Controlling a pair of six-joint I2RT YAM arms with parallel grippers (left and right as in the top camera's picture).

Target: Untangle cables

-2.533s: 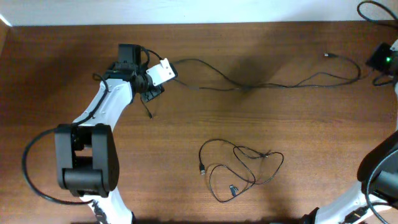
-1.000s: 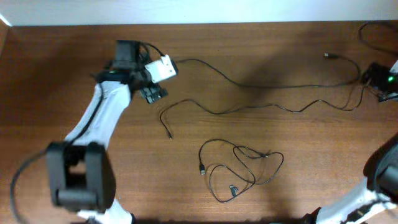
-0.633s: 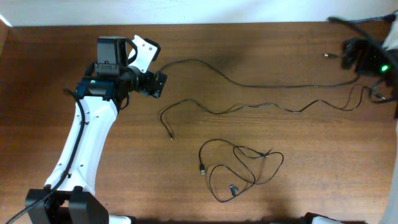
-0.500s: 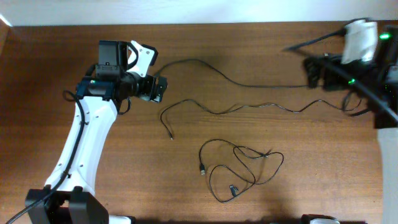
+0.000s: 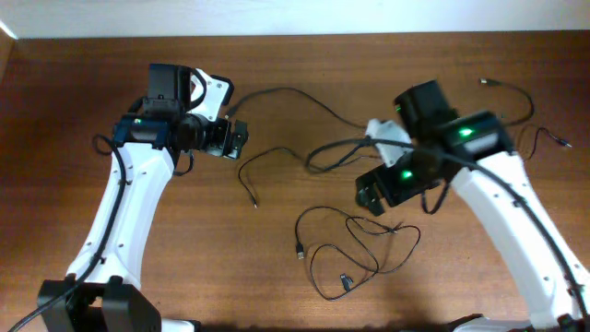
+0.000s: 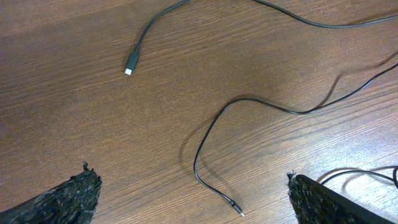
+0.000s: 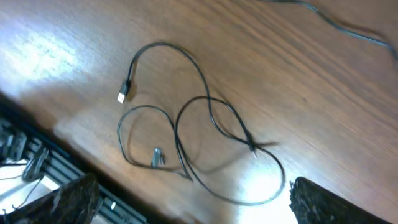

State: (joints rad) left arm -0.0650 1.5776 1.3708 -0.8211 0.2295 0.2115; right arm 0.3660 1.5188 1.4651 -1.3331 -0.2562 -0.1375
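Three thin black cables [image 5: 286, 89] lie on the table [image 5: 212, 267], both tools spread wide, pinching nothing.
Left tool [image 5: 237, 138] hovers near two wavy strands [image 6: 198, 155]; right tool [image 5: 369, 195] hangs over the knotted loop [image 5: 392, 229] toward the table's front.

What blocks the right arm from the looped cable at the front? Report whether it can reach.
Probably yes. The right gripper hangs open near the looped cable, which lies fully uncovered in the wrist view, nothing between them.
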